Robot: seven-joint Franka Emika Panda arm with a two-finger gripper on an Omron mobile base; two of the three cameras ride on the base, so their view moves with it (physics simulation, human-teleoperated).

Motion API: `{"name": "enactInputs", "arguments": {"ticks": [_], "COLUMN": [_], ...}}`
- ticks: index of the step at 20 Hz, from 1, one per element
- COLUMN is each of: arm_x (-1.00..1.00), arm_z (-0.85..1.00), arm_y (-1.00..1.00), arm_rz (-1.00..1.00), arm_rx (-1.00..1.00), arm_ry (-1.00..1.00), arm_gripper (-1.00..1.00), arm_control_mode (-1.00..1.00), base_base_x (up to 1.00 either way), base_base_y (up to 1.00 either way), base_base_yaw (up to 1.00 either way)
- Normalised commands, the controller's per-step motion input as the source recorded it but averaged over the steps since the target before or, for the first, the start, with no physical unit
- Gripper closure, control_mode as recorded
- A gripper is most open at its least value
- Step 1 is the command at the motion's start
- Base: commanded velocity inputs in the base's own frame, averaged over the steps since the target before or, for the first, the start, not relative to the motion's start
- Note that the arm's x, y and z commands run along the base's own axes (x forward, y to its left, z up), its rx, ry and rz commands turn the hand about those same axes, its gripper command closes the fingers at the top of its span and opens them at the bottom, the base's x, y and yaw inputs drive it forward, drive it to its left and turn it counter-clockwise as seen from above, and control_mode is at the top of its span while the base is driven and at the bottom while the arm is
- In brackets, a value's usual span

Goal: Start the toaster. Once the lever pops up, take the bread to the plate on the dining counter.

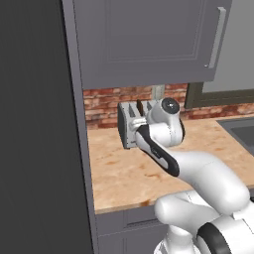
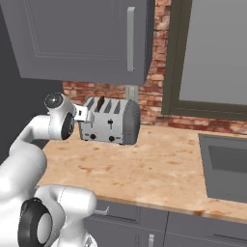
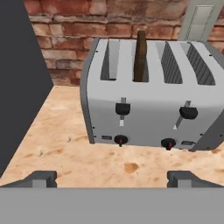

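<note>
A silver four-slot toaster sits in the centre of the hand view, on a tan mottled counter against a red brick wall. A dark brown slice of bread stands upright in the second slot from the left, its top poking above the toaster. Two black slider levers and two black knobs face the camera on the toaster's front; both levers sit in the upper half of their tracks.

The claw has its two dark fingertips spread wide apart at the bottom corners of the frame, holding nothing, a little back from the toaster's front with bare counter between.

A dark panel fills the left edge, close beside the toaster. In the right base view, a grey wall cabinet hangs at the upper left above the toaster, a dark-framed window is at the upper right, and a grey sink lies at the right edge, well apart. In the left base view, the white arm covers much of the toaster.
</note>
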Motion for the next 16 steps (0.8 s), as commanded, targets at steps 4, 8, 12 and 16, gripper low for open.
{"name": "enactInputs", "arguments": {"ticks": [4,8,12,16], "arm_x": [0.03,-0.01,0.00,0.00], "arm_z": [0.00,-0.06,-0.08,0.00], "arm_y": [0.22,0.02,0.00,0.03], "arm_rz": [0.00,0.01,0.01,0.01], "arm_rx": [0.00,0.00,0.00,0.00], "arm_ry": [0.03,0.00,0.00,0.00], "arm_gripper": [-1.00,-1.00,-1.00,-1.00], "arm_control_mode": [-1.00,-1.00,-1.00,-1.00], "base_base_x": [0.00,0.00,0.00,0.00], "base_base_y": [0.00,0.00,0.00,0.00], "base_base_yaw": [0.00,0.00,0.00,0.00]}}
